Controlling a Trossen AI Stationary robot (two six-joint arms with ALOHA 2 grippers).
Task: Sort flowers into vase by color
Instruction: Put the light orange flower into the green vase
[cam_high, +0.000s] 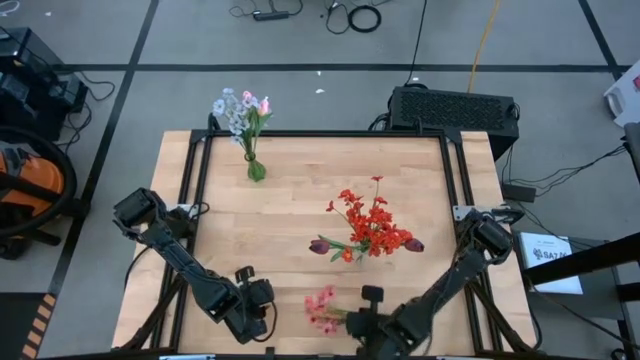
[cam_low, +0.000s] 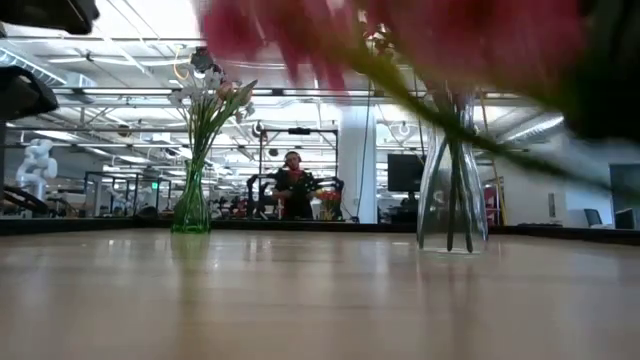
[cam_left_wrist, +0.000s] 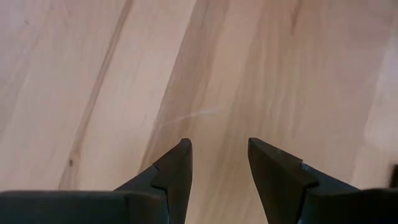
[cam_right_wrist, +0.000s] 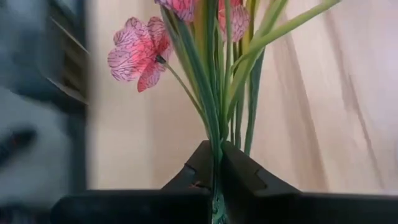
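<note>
My right gripper (cam_high: 362, 318) sits near the table's near edge, shut on a pink spray (cam_high: 321, 308) with green leaves. In the right wrist view a pink veined bloom (cam_right_wrist: 140, 53) stands beyond the fingers. My left gripper (cam_high: 252, 292) hovers open over bare wood (cam_left_wrist: 219, 149) to the left of the spray. A green vase (cam_high: 256, 170) at the far left holds pale blue-white and pink blooms (cam_high: 240, 108). A clear vase (cam_low: 452, 200) mid-table holds red sprays (cam_high: 372, 222) and dark maroon tulips (cam_high: 320, 245). My right gripper pinches the pink spray's bundle of green stems (cam_right_wrist: 217, 163) between its two fingers. It comes steeply down from the table's right, and the stems run forward past the fingertips. The low view shows blurred blooms (cam_low: 300, 30) high in the picture, so the spray is lifted off the table.
A black frame rail (cam_high: 190, 190) runs round the wooden table. Bare wood (cam_high: 290, 220) lies between the two vases and in front of the green vase. Beyond the far edge stand a black box (cam_high: 452, 108) and floor cables. A person (cam_low: 292, 185) shows far back in the room.
</note>
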